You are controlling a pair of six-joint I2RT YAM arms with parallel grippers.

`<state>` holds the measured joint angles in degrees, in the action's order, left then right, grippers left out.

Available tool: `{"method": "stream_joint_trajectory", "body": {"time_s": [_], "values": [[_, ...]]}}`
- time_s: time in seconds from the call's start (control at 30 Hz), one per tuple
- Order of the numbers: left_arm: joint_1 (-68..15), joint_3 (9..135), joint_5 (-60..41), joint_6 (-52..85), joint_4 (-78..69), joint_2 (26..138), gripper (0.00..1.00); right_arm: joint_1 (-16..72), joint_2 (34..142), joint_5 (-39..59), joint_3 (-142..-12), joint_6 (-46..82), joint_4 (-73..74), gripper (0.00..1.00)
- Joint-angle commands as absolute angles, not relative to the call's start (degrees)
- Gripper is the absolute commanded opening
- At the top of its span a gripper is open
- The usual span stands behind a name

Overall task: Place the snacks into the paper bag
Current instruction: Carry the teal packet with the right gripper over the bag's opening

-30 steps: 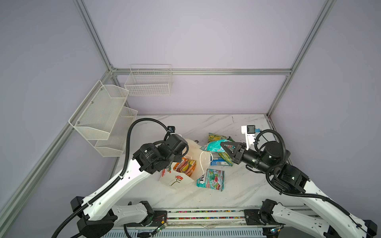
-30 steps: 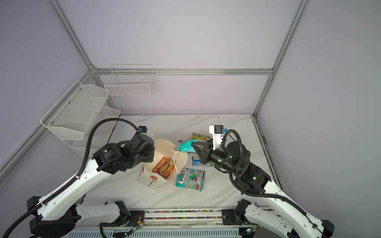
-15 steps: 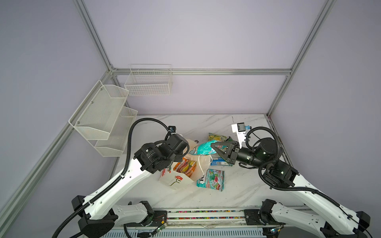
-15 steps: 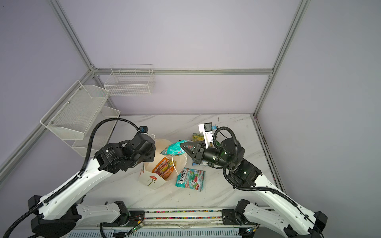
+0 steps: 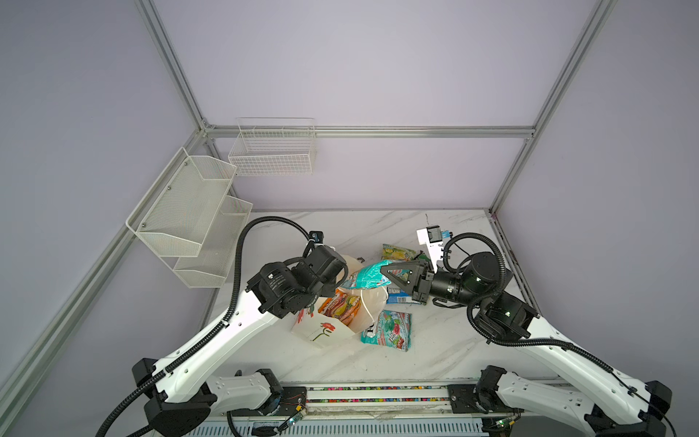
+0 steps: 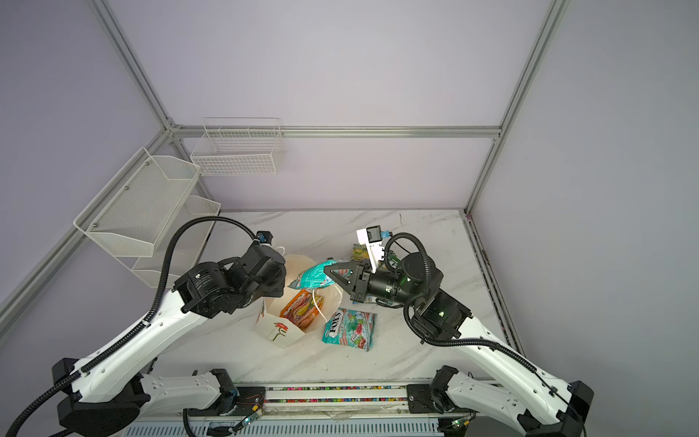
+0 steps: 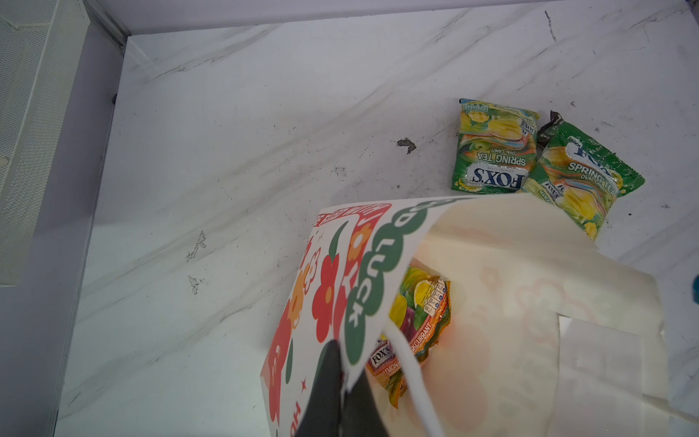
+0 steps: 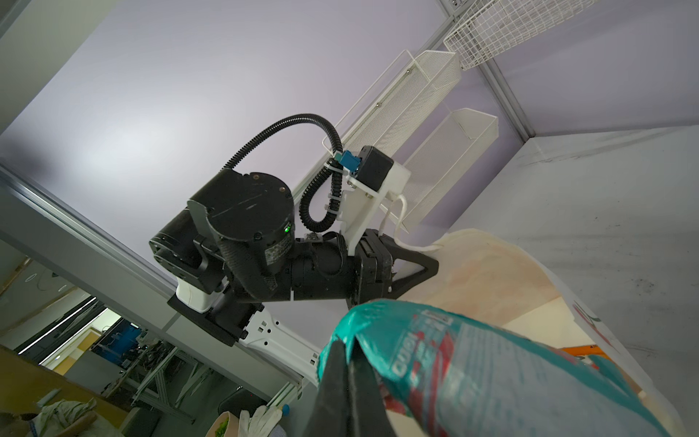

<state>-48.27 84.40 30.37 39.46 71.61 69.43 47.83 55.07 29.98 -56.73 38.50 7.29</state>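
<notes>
The paper bag (image 5: 321, 333) (image 6: 278, 331) stands near the middle of the tabletop (image 5: 435, 355), tilted, with its base toward the near left and its open mouth toward the far right. An orange-pink packet (image 5: 340, 306) (image 6: 300, 308) lies inside it, and my left wrist view shows it against the bag's inner wall (image 7: 416, 325). My left pincer (image 7: 342, 378) is clamped on the bag's left rim, with the printed paper edge caught between its two dark fingers. A white cord handle (image 7: 412, 378) hangs just beside them.

My right pincer (image 5: 382, 269) (image 6: 326, 269) reaches in from the right and is closed tight on one end of a teal packet (image 5: 365, 275) (image 6: 312, 278). In both top views that packet hangs in the air over the far part of the bag's mouth. In my right wrist view its crumpled end is pinched between my fingertips (image 8: 346, 352).

A second teal packet (image 5: 387, 330) (image 6: 350, 327) lies flat on the tabletop just right of the bag. A blue packet (image 5: 398, 299) shows partly under my right pincer. Two green packets (image 7: 493, 151) (image 7: 578, 178) lie touching each other just beyond the bag on its far side.

A wire basket (image 5: 272, 151) hangs on the far wall, and mesh shelves (image 5: 189, 212) hang on the left wall.
</notes>
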Motion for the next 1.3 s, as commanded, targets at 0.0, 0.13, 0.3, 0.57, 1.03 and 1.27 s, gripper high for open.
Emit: {"method": "stream_joint_trajectory", "body": {"time_s": [0.0,0.13,0.3,0.57,1.03,1.27], "values": [[-48.0,84.9,31.2,40.2,69.1,69.0,0.0,48.4,55.3,31.7,-57.0,39.1,13.2,0.0],[-48.0,84.9,31.1,40.2,69.1,69.0,0.0,49.1,56.1,32.1,-57.1,39.1,13.9,0.0],[-48.0,84.9,31.1,40.2,69.1,69.0,0.0,50.0,57.2,32.1,-56.9,39.3,14.4,0.0],[-47.9,84.9,31.1,40.2,69.0,68.8,0.0,51.5,58.9,31.6,-56.7,39.2,15.1,0.0],[-48.0,84.7,31.1,40.2,69.1,68.7,0.0,53.1,61.0,30.4,-56.3,39.0,15.6,0.0],[-48.0,84.7,31.1,40.2,68.9,68.6,0.0,53.7,61.5,30.3,-56.4,38.9,15.6,0.0]]}}
